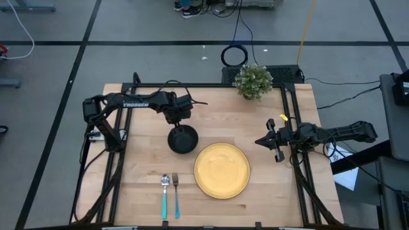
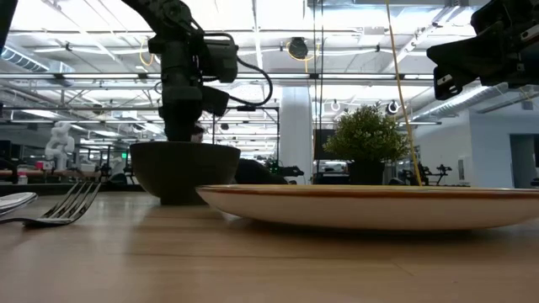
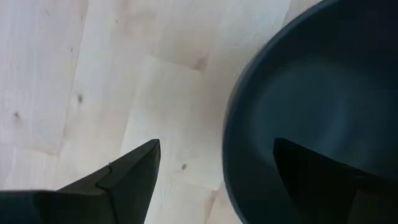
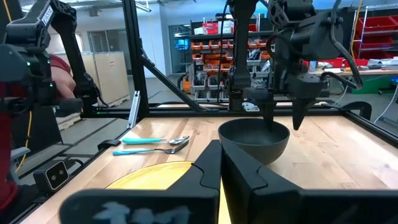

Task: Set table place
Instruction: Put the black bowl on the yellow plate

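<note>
Black and matte, the bowl [image 1: 183, 139] sits on the tabletop [image 1: 147, 191] left of centre, just beside the upper-left rim of the yellow plate [image 1: 222, 170], close to it but, as far as the high view shows, not overlapping. The left hand [image 1: 179, 119] hangs directly above the bowl's far rim, and that is the relation the next move turns on: one finger [image 3: 323, 177] points down inside the bowl, the other finger [image 3: 134, 174] is outside it over bare wood, so the rim wall lies between them. The fingers are spread apart, not closed on the rim. From the right wrist view the tips stand at about rim height, and I cannot tell whether the inner one touches the bowl. My judgement is that the bowl is either about to be pinched by its rim or has just been set down; either reading fits.

The left arm is clearly the nearer one. The right hand [image 1: 273, 141] waits well apart, raised over the right edge of the tabletop, its fingers together and pointing toward the plate.

The plate lies flat, toward the near edge and slightly right of centre. The spoon [image 1: 165, 195] and fork [image 1: 176, 193] lie side by side to the plate's left, near the front edge, turquoise handles toward that edge, long axes running front to back. A small potted plant [image 1: 253, 81] stands at the far edge.
</note>
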Controlling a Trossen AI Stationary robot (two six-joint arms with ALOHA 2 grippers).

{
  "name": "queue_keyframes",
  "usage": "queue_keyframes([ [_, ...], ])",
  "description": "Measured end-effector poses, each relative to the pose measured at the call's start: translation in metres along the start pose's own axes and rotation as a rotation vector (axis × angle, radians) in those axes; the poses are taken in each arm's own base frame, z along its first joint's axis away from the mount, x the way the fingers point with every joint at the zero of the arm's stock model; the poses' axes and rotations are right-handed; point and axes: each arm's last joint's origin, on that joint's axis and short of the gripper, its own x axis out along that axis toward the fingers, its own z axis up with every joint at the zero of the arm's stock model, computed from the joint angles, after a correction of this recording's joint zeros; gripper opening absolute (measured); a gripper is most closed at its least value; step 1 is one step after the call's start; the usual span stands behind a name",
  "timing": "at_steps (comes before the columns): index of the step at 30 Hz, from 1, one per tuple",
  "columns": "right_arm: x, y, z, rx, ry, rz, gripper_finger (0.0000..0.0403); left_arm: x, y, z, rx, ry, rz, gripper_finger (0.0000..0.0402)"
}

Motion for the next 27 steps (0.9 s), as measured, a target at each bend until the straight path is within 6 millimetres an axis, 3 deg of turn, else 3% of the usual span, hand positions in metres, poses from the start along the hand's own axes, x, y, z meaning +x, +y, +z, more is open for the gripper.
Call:
queue_keyframes([
  [27,0.000,0.000,0.000,0.000,0.000,0.000,0.0000,0.017,0.002,-0.006,-0.008,-0.030,0.002,0.0314],
])
